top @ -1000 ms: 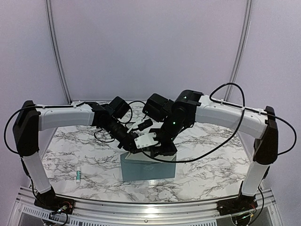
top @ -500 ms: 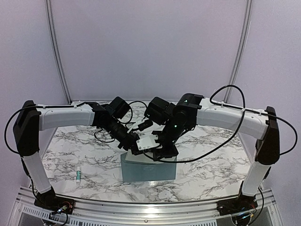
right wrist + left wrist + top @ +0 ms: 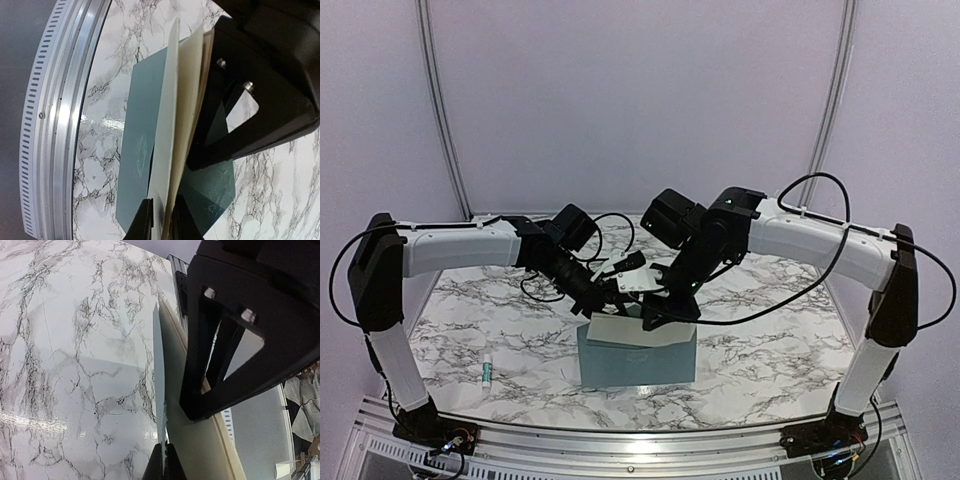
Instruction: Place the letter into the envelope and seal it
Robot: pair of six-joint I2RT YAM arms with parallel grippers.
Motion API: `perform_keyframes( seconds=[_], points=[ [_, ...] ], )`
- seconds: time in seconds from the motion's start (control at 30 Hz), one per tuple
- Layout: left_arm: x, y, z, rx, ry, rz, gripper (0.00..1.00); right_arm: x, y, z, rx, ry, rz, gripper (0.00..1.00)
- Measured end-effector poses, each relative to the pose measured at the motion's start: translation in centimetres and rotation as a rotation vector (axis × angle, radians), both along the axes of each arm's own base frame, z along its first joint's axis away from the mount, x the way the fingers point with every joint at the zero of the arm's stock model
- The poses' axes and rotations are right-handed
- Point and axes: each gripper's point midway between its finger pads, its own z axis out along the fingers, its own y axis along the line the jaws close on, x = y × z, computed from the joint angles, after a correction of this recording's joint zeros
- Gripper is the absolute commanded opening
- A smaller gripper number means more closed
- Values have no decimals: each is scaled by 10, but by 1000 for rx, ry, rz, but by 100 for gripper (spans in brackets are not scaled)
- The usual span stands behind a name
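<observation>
The grey-blue envelope lies flat at the table's front middle. A pale sheet rises from its back edge. My left gripper is at that edge. In the left wrist view it is shut on the envelope's thin edge, with the tan letter just to the right. My right gripper is beside it. In the right wrist view its jaws stand slightly apart around the pale sheet and the letter, above the envelope.
A small white-green tube lies on the marble table at the front left. The metal rail of the near table edge runs along the front. The two wrists crowd close together over the envelope's back edge.
My right wrist has swung up and to the right, and its jaws have loosened a little. A pale sheet now shows above the envelope's back edge. The left arm has held still.
</observation>
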Motion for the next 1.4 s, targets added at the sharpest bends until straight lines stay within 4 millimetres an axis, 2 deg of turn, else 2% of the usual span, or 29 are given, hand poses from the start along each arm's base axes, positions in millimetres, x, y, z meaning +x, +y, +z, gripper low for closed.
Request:
perform_keyframes(
  seconds=[0.1,0.4,0.73,1.1,1.33,1.4],
  points=[
    [0,0,0,-1,0,0,0,-2,3,2,18,20,-4,0],
    [0,0,1,1,10,4,0,1,5,3,30,22,-20,0],
    [1,-2,-2,10,31,12,0,11,7,-7,9,-12,-49,0],
    [1,-2,-3,16,58,22,0,-1,13,-19,-31,-54,-15,0],
    [1,-3,-6,19,85,26,0,5,15,-25,-49,-83,-25,0],
    [2,-3,-8,22,90,28,0,6,15,-26,-53,-87,-28,3]
  ],
)
